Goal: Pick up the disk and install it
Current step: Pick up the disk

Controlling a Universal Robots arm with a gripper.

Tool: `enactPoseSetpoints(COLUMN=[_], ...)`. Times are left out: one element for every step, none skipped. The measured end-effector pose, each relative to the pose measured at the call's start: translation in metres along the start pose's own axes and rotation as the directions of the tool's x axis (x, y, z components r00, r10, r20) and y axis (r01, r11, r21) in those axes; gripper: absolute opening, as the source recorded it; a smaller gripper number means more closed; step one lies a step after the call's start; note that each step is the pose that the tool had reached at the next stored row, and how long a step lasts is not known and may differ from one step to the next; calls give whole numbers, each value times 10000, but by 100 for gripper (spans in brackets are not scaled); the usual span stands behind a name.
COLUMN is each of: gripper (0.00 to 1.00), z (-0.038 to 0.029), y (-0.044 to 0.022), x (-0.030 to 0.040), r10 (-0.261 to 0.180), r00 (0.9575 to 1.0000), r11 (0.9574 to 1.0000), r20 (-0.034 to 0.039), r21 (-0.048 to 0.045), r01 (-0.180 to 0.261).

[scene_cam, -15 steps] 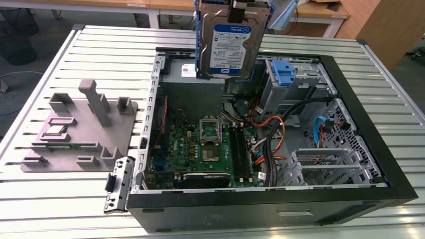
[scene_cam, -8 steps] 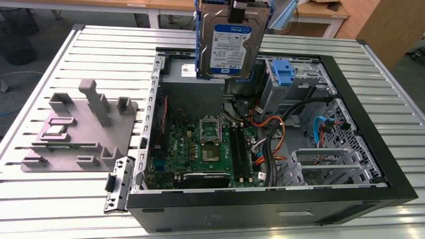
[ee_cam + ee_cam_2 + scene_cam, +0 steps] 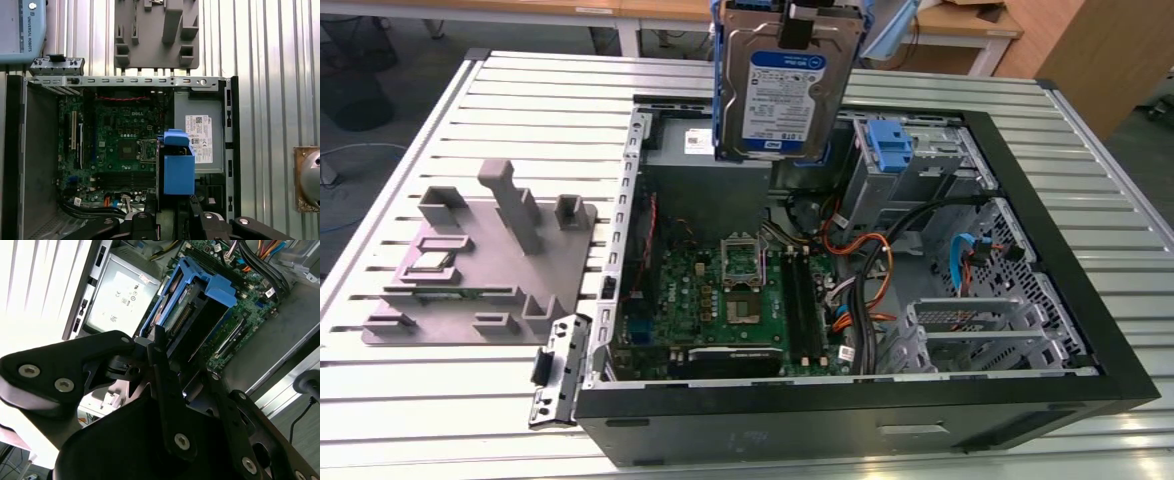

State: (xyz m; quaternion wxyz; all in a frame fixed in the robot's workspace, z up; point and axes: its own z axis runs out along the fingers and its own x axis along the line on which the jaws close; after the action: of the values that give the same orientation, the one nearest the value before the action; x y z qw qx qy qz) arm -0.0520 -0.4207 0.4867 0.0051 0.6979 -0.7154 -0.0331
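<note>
The disk (image 3: 781, 85), a silver hard drive with a blue-and-white label and blue rails, hangs upright above the far side of the open computer case (image 3: 1067, 330). My gripper (image 3: 790, 10) is shut on its upper end. In the second wrist view the black fingers (image 3: 162, 365) clamp the disk (image 3: 192, 305) edge-on, and the motherboard lies beyond it. In the first wrist view the disk's blue rail (image 3: 178, 167) hangs over the case, between the motherboard and the power supply, with the gripper (image 3: 172, 207) behind it.
Inside the case are the green motherboard (image 3: 734, 290), a grey power-supply box (image 3: 202, 135), orange and black cables (image 3: 894, 250) and a drive bay with a blue latch (image 3: 890, 150). A grey moulded fixture (image 3: 480, 260) stands on the slatted table (image 3: 454, 400) at the exterior view's left.
</note>
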Motion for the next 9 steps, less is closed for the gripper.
enactPoseSetpoints(gripper=[35,35,35,35,35,35,35,35,35], z=[0,-1,-1,-1,-1,-1,-1,-1,-2], y=[0,0,0,-1,-1,-1,-1,-1,-1], x=[7,15,21,26,30,32,33,33,33], r10=[0,0,0,0,1,1,1,0,0], r00=[10000,10000,10000,10000,10000,10000,10000,10000,10000], r11=[10000,10000,10000,10000,10000,10000,10000,10000,10000], r20=[0,0,1,0,0,1,1,0,0], r21=[0,0,0,0,0,1,0,0,0], r01=[0,0,0,0,-1,-1,-1,0,0])
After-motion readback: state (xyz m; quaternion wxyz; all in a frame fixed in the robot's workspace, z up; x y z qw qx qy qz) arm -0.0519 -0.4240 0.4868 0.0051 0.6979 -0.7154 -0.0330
